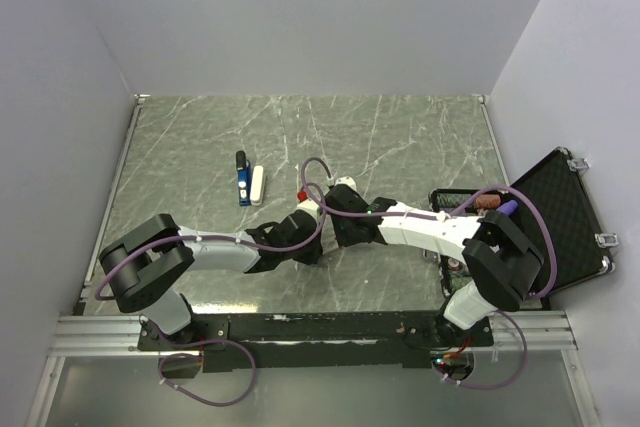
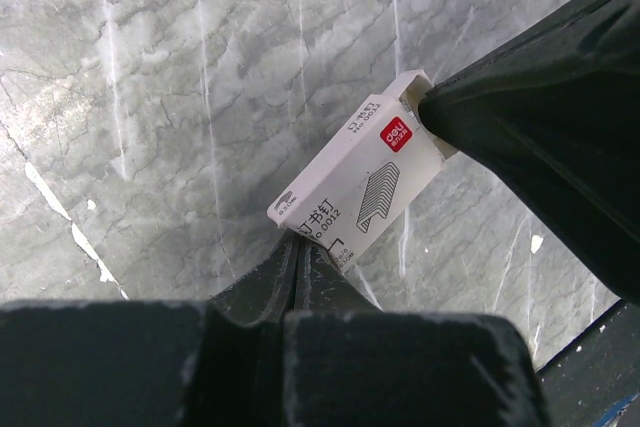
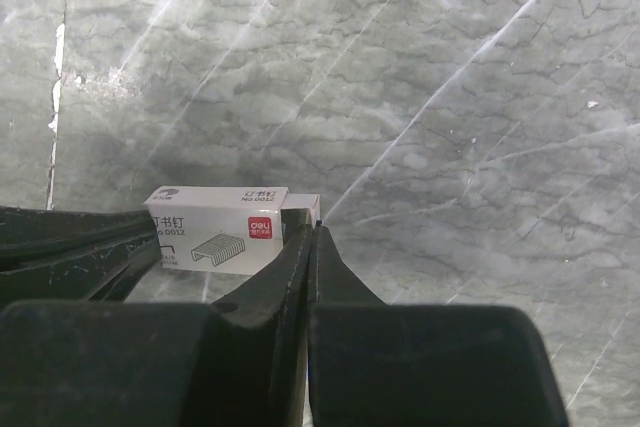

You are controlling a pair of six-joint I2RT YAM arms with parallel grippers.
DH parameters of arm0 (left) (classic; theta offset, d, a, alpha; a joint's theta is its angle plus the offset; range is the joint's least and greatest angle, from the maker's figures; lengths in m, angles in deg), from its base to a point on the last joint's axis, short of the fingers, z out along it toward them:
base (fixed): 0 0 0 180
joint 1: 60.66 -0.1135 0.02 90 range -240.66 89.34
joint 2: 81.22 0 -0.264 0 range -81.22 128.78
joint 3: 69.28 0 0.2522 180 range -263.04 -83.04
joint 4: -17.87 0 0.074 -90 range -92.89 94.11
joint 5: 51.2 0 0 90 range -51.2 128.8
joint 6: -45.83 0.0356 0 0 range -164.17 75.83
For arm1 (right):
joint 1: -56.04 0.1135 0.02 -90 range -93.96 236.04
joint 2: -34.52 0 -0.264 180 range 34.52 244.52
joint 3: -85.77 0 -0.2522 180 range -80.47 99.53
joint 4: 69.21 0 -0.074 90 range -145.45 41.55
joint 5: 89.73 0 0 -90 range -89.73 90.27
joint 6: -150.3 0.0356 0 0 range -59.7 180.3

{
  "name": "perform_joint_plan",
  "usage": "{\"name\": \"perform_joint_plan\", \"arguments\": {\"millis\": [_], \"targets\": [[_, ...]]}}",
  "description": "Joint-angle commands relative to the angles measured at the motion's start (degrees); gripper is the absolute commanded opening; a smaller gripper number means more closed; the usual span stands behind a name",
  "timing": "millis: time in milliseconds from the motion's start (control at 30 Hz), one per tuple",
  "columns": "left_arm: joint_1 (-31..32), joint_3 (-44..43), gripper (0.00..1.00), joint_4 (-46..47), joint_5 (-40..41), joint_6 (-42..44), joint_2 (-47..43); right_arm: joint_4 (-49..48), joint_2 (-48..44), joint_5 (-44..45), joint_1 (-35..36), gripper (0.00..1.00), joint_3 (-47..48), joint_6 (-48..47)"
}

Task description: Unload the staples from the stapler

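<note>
The stapler (image 1: 243,179), blue and black with a white bar along its right side, lies on the marble table (image 1: 400,137), left of centre and apart from both arms. A small white staple box (image 2: 365,172) with a red logo sits between the two grippers at mid-table. My left gripper (image 2: 300,245) is shut, its tips pinching the box's near end. My right gripper (image 3: 318,232) is shut on the opposite end of the staple box (image 3: 215,232), where the inner tray pokes out. In the top view both grippers (image 1: 305,215) (image 1: 335,215) meet tip to tip and hide the box.
An open black case (image 1: 560,222) with small items lies at the table's right edge. Purple cables loop over both arms. Grey walls enclose the table on three sides, and a metal rail (image 1: 300,329) runs along the near edge.
</note>
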Motion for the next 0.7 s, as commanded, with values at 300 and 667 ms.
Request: {"name": "perform_joint_plan", "arguments": {"millis": [300,667], "targets": [[1.2,0.6,0.01,0.4,-2.9,1.1,1.7,-5.3,0.6,-4.0,2.4,0.0,-2.2,3.2],[1.6,0.1,0.01,0.0,-2.4,1.1,2.3,-2.9,-2.0,-1.2,2.9,0.14,-2.5,3.5]]}}
